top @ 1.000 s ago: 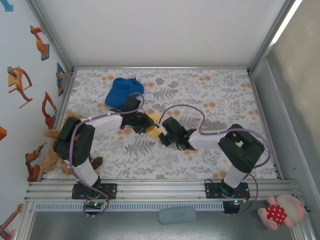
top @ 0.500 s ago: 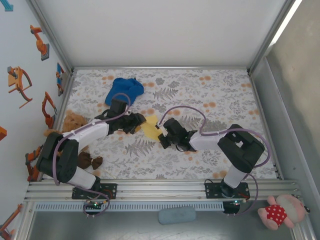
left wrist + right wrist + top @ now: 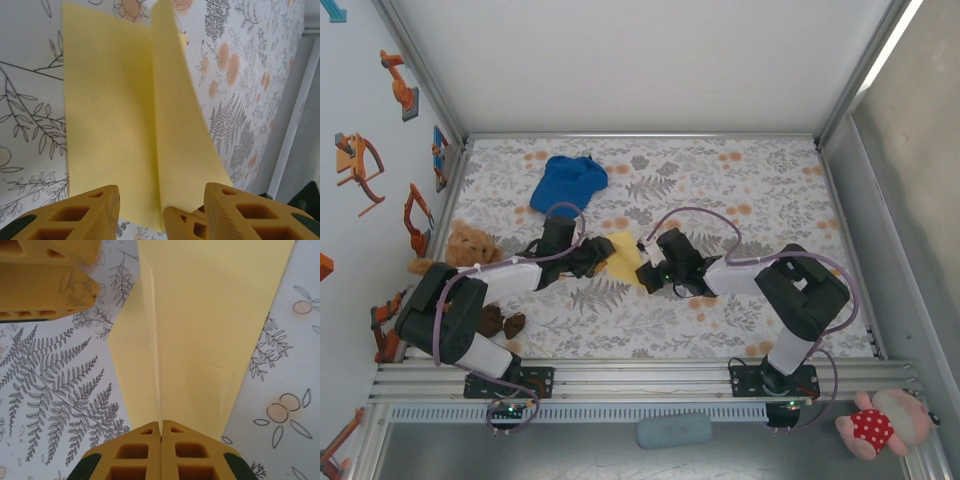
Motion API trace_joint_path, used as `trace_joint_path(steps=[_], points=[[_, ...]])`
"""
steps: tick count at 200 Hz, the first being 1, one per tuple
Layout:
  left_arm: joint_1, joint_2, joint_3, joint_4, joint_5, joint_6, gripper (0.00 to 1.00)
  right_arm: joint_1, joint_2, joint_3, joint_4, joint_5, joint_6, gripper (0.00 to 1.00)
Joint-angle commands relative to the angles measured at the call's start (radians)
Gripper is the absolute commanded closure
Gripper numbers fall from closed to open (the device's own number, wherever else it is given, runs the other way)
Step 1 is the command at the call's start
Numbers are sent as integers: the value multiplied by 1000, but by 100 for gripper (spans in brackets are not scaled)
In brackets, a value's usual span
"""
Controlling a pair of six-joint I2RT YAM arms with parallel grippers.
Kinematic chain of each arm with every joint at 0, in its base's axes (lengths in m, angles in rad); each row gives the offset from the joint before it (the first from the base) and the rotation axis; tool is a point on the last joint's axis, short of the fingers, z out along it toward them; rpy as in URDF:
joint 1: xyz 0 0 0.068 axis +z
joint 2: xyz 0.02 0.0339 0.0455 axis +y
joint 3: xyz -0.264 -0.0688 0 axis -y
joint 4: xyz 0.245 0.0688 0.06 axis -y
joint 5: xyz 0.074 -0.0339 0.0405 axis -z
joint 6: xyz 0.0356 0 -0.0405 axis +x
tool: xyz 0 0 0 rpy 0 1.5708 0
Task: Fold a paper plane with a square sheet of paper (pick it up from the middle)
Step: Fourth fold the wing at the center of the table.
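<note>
The yellow square sheet of paper (image 3: 623,255) lies mid-table, folded toward a paper plane shape: two flat flaps (image 3: 110,115) either side of an upright middle ridge (image 3: 159,365). My right gripper (image 3: 161,430) is shut on the near end of that ridge, and it appears from above (image 3: 649,268) at the paper's right edge. My left gripper (image 3: 162,212) stands open at the paper's left edge (image 3: 600,256), its fingers straddling the ridge without touching it. The right gripper's fingertips (image 3: 182,225) show between the left jaws. One left finger (image 3: 45,282) shows at the top left of the right wrist view.
A blue fabric cap (image 3: 568,182) lies at the back left. A brown teddy bear (image 3: 468,243) sits beside the left arm, with another brown toy (image 3: 500,323) nearer its base. Metal frame rails (image 3: 640,372) border the patterned tabletop. A pink doll (image 3: 878,424) lies outside the frame.
My left gripper opened and let go of the paper, and the left arm moved a little to the left. My right gripper closed fully on the ridge. The paper now spreads flatter.
</note>
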Motion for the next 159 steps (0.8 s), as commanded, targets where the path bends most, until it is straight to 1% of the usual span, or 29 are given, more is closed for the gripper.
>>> trace_joint_path(steps=[1,31,52,125,159], points=[[-9,19,-21,85,-10,15,51,-19,22,40,-12,-100,42,100],[-14,26,-46,115,-30,36,51,-41,41,64,-30,-163,72,100],[-22,24,-62,149,-33,42,48,-54,50,72,-28,-205,95,100],[-49,53,-46,154,-35,97,38,-94,89,91,-8,-314,182,100],[-59,71,-19,125,-25,131,36,-105,104,88,22,-339,210,100]])
